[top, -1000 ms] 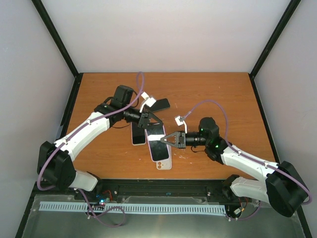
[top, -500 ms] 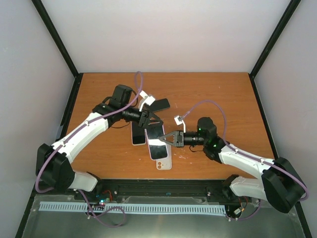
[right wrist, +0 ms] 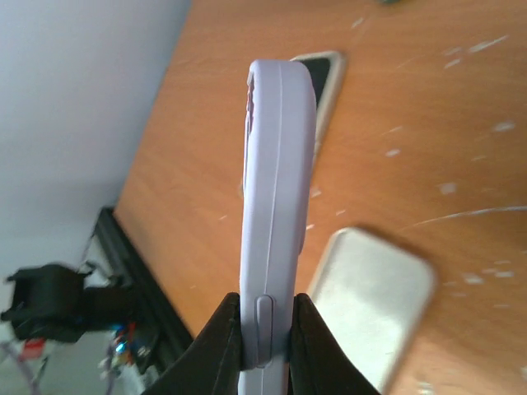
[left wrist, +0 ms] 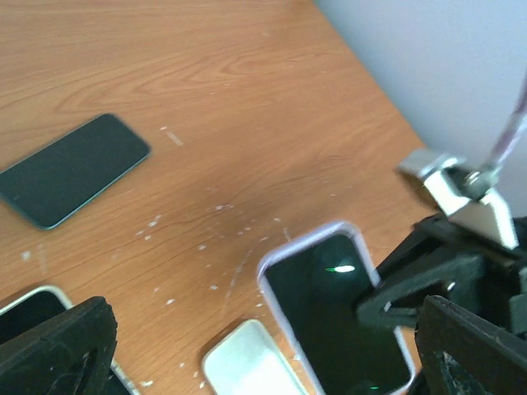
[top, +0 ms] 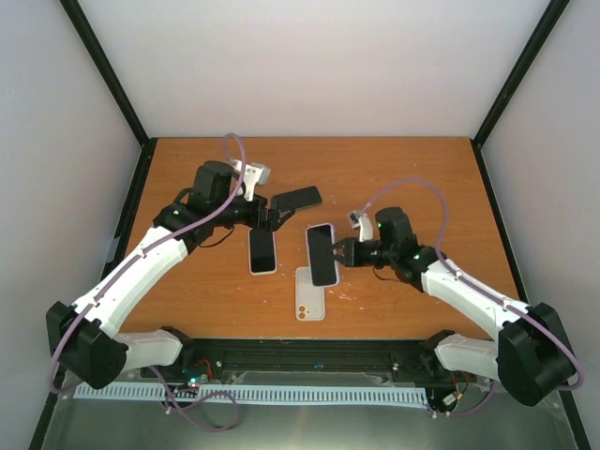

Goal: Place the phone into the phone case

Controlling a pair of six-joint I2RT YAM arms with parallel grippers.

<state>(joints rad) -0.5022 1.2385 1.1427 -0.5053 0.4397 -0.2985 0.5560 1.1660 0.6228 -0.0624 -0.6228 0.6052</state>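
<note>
Orange-brown wooden table [top: 422, 178] fills the top view, with both arms reaching in from its near edge. Left gripper [top: 271, 217] is over the left-centre part, jaws spread wide, nothing between them. Right gripper [top: 340, 253] is near the table's middle, jaws pinching the middle of one long side of the dark-screened phone in a lilac case [top: 322, 255]. The phone is raised off the wood with its screen showing upward. Its near end overlaps the far end of a white rounded slab [top: 309, 298] lying flat toward the near edge; phone or case, cannot tell. Cream-rimmed black phone [top: 262, 251] lies flat just left of it, close below the left gripper. Dark slim phone [top: 298, 198] lies flat further back, toward the far edge, apart from the rest. Left wrist view: two black fingers [left wrist: 58, 350] at the bottom corners, far apart, only table and phones between. The lilac-cased phone sits centre-right with the black right gripper clamped on its right long side, the white slab below it and the dark slim phone upper left. Right wrist view: the lilac case is seen edge-on and upright in frame, with both fingers [right wrist: 219, 350] pressed against its two faces at the bottom. The white slab is blurred on the wood to the right, and the cream-rimmed phone is beyond it.
</note>
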